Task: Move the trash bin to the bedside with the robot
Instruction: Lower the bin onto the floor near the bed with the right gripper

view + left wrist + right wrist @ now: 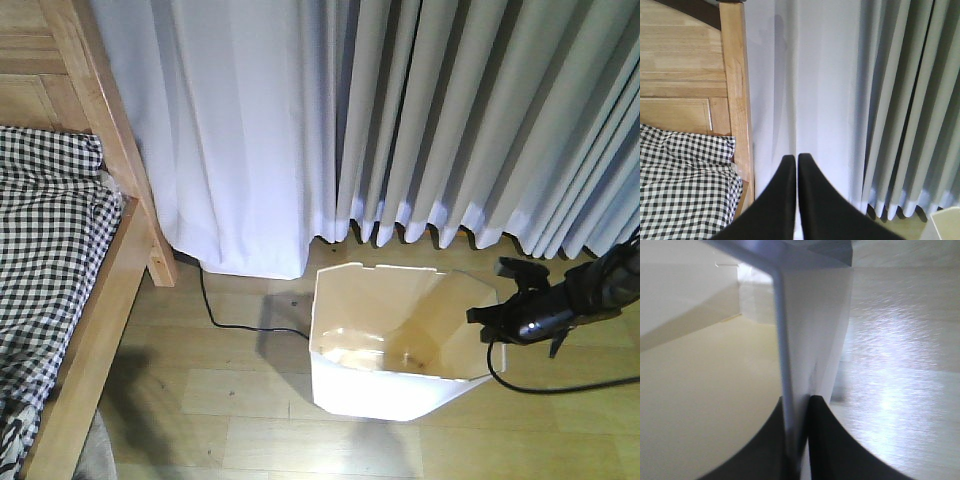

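The room has a wood floor (pixel 250 420) & long grey-white curtains (pixel 450 110) at the back. A thin black cable (pixel 260 329) lies on the floor.

The bed (pixel 95 330) is on the left side, w/ a checked blanket (pixel 50 230) on it. The trash bin (pixel 370 385) is held just off the floor in front of the curtains. It is near the bed but not next to it yet. There is bare floor between the 2.

So 1 part looks done: the bin is grabbed. The right gripper (pixel 500 312) is pinched on the bin's right rim. In the right wrist view, 1 finger is inside the bin wall & 1 is outside, squeezing it tight. What is left, I think, is to carry the bin left till it sits by the bed, then let go.

The right arm (pixel 600 280) comes in low from the right edge & reaches left to the rim. The left gripper (pixel 796 159) is up in the air, pointing at the curtains & the bed's head end. Its 2 fingers are pressed together w/ nothing in them.
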Controlling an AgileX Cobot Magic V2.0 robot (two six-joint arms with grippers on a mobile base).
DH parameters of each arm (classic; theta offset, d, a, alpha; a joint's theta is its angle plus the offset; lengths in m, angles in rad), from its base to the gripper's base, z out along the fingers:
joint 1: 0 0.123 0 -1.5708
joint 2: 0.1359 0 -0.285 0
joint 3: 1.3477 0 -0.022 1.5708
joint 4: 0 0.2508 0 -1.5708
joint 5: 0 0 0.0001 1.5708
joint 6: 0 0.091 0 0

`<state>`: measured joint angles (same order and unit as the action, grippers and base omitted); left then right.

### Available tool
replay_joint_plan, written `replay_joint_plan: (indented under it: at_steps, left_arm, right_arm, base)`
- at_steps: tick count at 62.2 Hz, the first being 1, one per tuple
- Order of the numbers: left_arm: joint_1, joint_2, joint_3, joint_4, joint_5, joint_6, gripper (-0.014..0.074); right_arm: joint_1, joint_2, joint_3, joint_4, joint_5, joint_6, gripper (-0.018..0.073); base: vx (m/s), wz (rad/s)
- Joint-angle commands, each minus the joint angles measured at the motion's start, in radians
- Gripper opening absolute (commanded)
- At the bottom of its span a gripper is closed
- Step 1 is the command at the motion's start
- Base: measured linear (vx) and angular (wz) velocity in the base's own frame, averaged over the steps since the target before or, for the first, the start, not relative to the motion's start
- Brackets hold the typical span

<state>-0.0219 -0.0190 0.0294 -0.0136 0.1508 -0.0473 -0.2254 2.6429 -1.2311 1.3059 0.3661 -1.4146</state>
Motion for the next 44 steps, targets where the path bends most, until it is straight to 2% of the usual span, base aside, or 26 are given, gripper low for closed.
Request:
replay_joint_plan:
  at_steps: [1,23,44]
  left_arm:
    - [-0.005,-0.010,0.028,-0.003,-0.078,-0.009,-0.0006]
    - [-0.005,-0.010,0.028,-0.003,-0.078,-0.009,-0.0006]
    - [-0.005,-0.010,0.028,-0.003,-0.078,-0.009,-0.0006]
  right_arm:
    - [-0.018,-0.015,-0.073,0.035,0.192,0.025,-0.0003]
    - [-0.014,0.167,-0.261,0.039,0.198,0.040,-0.0003]
    - [0.083,0.251,-0.366,0.043,0.169,0.059,-0.0003]
  base:
    - [0.00,0.00]
    - [0.00,0.00]
    - [0.00,0.00]
